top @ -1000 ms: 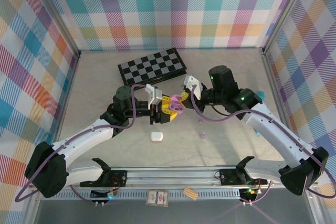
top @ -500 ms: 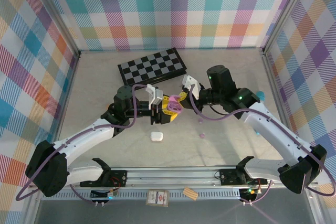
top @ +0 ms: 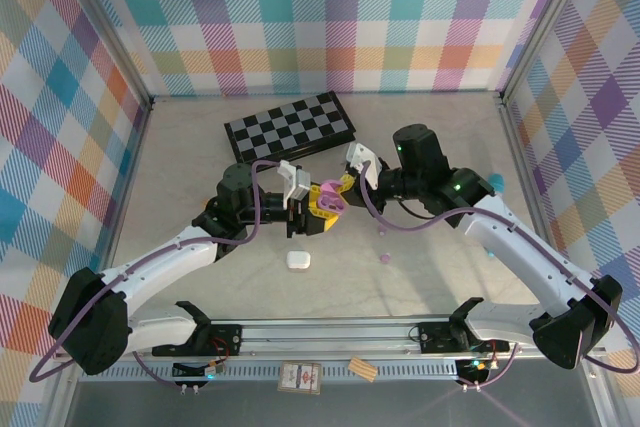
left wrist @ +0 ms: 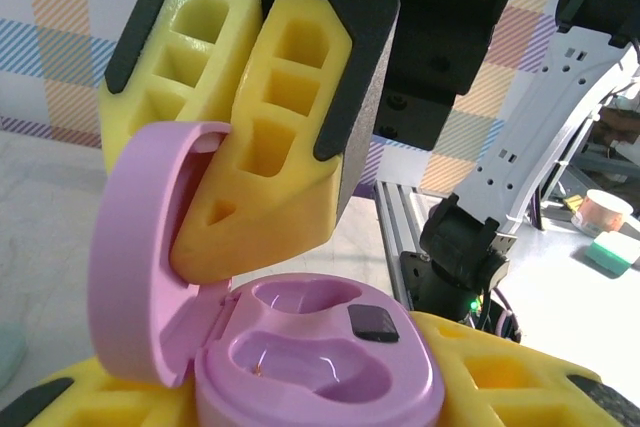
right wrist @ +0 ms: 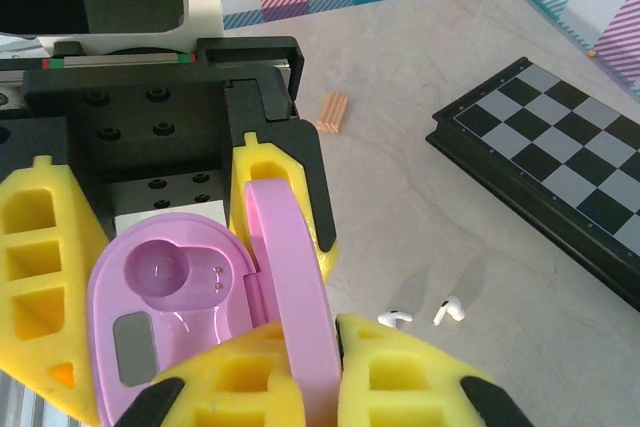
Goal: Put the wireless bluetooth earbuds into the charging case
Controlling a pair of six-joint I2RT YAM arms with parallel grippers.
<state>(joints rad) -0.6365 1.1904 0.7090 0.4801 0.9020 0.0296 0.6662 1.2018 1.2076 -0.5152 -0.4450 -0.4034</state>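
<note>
The lilac charging case (left wrist: 320,367) is open, its lid (left wrist: 140,257) hinged up nearly upright. Its two moulded wells (left wrist: 300,362) lie bare and glossy, with a small dark rectangular pad (left wrist: 374,323) set beside one of them.

The case hangs above the desk (top: 200,167), between the two arms, which meet near the middle. The left gripper (top: 320,209) reaches in from the left, and its yellow jaws close on either side of the case's base. The right gripper (top: 344,187) comes in from the right, with its jaws pinched together on the raised lid, whose edge runs between them in the right wrist view.

The earbuds are all out on the desk. Two white earbuds (right wrist: 395,319) (right wrist: 448,310) lie side by side, small and glossy with short stems, near the checkerboard (right wrist: 560,167). Two lilac earbuds (top: 385,258) (top: 380,232) rest apart from each other below the right arm.

A closed white case (top: 297,260) sits on the desk in front of the left gripper.
</note>
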